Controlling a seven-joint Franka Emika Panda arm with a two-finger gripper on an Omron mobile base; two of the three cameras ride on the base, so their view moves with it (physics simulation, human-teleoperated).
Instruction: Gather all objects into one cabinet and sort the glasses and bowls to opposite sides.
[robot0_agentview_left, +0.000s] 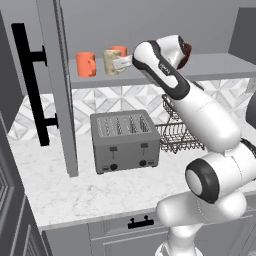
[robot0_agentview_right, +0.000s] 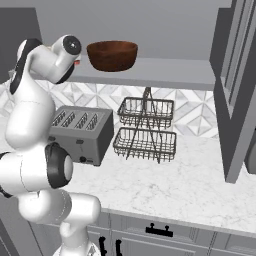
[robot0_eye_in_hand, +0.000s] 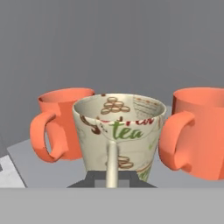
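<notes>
Reaching up to the shelf, the claw (robot0_agentview_left: 126, 62) sits right at the cream mug (robot0_eye_in_hand: 119, 134), whose thin handle runs straight down toward the finger tips in the hand view. It looks closed on that handle, though the tips are mostly hidden at the bottom edge, so I would not swear to how firm the grip is.

One orange mug (robot0_eye_in_hand: 62, 125) stands just beside the cream one on one side and the other orange mug (robot0_eye_in_hand: 199, 131) on the other, both close enough to look nearly touching. That crowding is the main risk: any sideways swing or twist of the hand could knock a neighbour over or push it toward the shelf edge. A grip on a thin handle could also let the cup pivot and tip as it is let go.

The wooden bowl (robot0_agentview_right: 112, 55) rests well apart on the far end of the same cabinet shelf (robot0_agentview_right: 165, 70), so the sorting looks close to done.

Below lies a pale marble counter (robot0_agentview_right: 165, 185) carrying a grey toaster (robot0_agentview_left: 125, 140) and wire racks (robot0_agentview_right: 146, 129), backed by patterned tile. The tall cabinet door (robot0_agentview_left: 62, 85) stands open.
</notes>
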